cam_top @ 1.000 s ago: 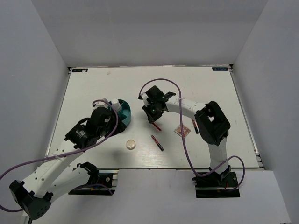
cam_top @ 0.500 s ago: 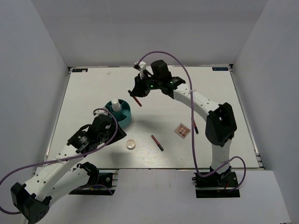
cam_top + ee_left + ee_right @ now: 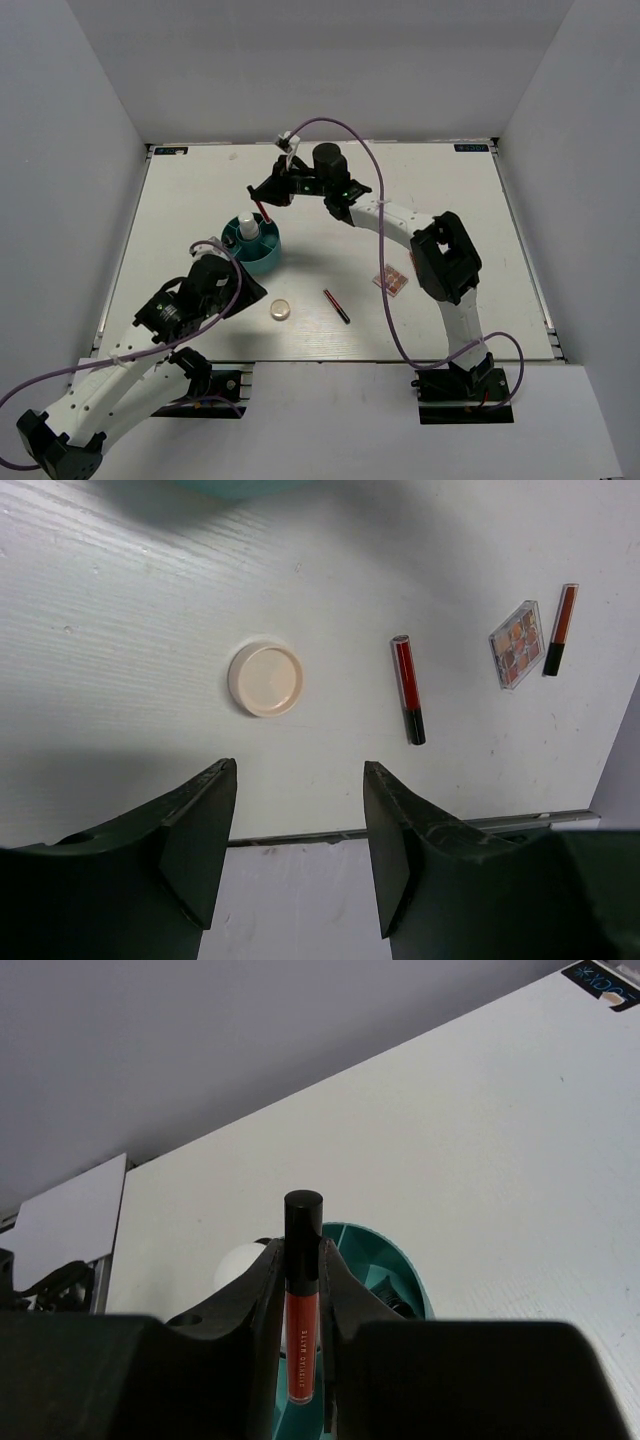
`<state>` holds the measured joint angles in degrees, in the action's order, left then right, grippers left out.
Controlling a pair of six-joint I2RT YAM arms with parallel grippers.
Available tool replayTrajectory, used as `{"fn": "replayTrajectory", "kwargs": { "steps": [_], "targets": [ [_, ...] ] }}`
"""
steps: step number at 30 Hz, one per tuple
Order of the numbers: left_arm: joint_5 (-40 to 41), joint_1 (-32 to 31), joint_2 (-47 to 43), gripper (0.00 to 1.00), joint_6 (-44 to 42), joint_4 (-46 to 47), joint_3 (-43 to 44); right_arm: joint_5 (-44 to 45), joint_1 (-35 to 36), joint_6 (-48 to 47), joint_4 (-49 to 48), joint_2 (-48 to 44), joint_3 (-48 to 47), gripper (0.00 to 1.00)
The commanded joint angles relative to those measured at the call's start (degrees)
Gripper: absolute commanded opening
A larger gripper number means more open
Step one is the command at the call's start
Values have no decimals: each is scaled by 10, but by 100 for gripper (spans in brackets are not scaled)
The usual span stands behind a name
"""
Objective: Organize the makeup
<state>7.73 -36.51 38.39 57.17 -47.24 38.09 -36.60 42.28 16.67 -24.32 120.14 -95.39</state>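
Our right gripper (image 3: 262,200) is clenched on a red-and-black stick (image 3: 303,1332), black cap end showing past the fingers. It hovers at the far rim of the teal tub (image 3: 268,258). A white bottle (image 3: 248,229) stands inside the tub, but we cannot tell which compartment lies under the stick.

Our left gripper (image 3: 300,850) hangs released, jaws spread around nothing, above the table (image 3: 180,200) near its front edge. Just beyond it a round compact (image 3: 265,679), a second stick (image 3: 407,688), a square palette (image 3: 517,644) and a third stick (image 3: 558,628) lie apart from one another. Wide white tabletop runs from the tub to the far edge.
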Motion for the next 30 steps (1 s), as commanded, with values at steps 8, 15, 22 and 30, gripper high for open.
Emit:
{"fn": "replayTrajectory", "kwargs": {
  "steps": [8, 15, 22, 30],
  "targets": [
    [4, 0, -12, 63, 13, -22, 9, 36, -2, 44, -105, 45, 21, 1],
    [-4, 0, 6, 64, 13, -9, 34, 14, -2, 36, -122, 64, 23, 11],
    [-22, 0, 35, 63, 9, 22, 41, -4, -7, 35, -138, 48, 71, 36],
    [-52, 0, 83, 63, -24, 87, 71, -22, -15, 36, -155, 12, 100, 45]
  ]
}}
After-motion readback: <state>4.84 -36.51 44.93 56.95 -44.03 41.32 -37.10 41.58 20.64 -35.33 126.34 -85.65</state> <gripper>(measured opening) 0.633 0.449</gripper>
